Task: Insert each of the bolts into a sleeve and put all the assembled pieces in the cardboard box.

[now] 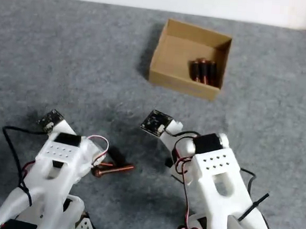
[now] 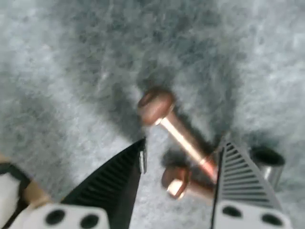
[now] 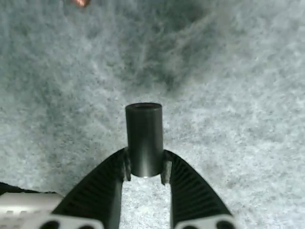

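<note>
Two copper bolts (image 1: 114, 169) lie on the grey carpet beside my left arm. In the left wrist view, my left gripper (image 2: 183, 145) hangs open over them. One bolt (image 2: 177, 133) runs slantwise between the fingers, and the second bolt (image 2: 176, 181) lies closer in. A black sleeve (image 2: 267, 160) lies just outside one finger. My right gripper (image 3: 145, 167) is shut on another black sleeve (image 3: 144, 136), held low over the carpet with its open end pointing away. The cardboard box (image 1: 171, 49) stands at the far middle with assembled pieces (image 1: 204, 71) inside.
Grey carpet covers the whole table. The two arms stand side by side at the near edge, with a gap of carpet between them. A white wall strip runs along the far edge. A copper bolt tip (image 3: 78, 2) shows at the edge of the right wrist view.
</note>
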Action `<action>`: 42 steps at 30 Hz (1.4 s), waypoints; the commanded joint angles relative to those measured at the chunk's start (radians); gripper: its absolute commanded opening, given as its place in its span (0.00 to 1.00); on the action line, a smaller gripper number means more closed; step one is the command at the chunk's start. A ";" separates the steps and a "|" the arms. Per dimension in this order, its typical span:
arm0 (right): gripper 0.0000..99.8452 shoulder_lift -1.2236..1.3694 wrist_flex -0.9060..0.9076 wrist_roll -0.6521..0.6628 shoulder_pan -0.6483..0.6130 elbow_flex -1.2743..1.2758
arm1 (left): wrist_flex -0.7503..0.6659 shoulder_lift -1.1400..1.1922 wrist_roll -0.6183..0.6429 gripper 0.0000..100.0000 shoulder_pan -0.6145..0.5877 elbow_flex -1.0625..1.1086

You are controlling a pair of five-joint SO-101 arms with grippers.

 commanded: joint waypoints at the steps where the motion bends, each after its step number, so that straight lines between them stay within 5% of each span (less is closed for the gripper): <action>1: 0.01 -0.021 0.005 -0.011 0.007 -0.005 | -0.193 -0.005 0.052 0.23 -0.007 0.070; 13: 0.01 -0.021 0.001 -0.008 0.007 -0.005 | -0.299 -0.010 0.097 0.22 -0.056 0.088; 18: 0.01 -0.021 0.001 -0.008 0.007 -0.005 | -0.290 -0.015 0.097 0.00 -0.097 0.084; 30: 0.01 -0.022 0.001 -0.008 0.005 -0.005 | 0.193 -0.015 0.089 0.01 -0.101 -0.295; 36: 0.01 -0.022 0.005 -0.012 0.005 -0.013 | 0.387 -0.015 -0.204 0.01 -0.096 -0.561; 42: 0.01 -0.024 0.007 -0.015 0.005 -0.015 | 0.327 -0.015 -0.845 0.01 -0.094 -0.667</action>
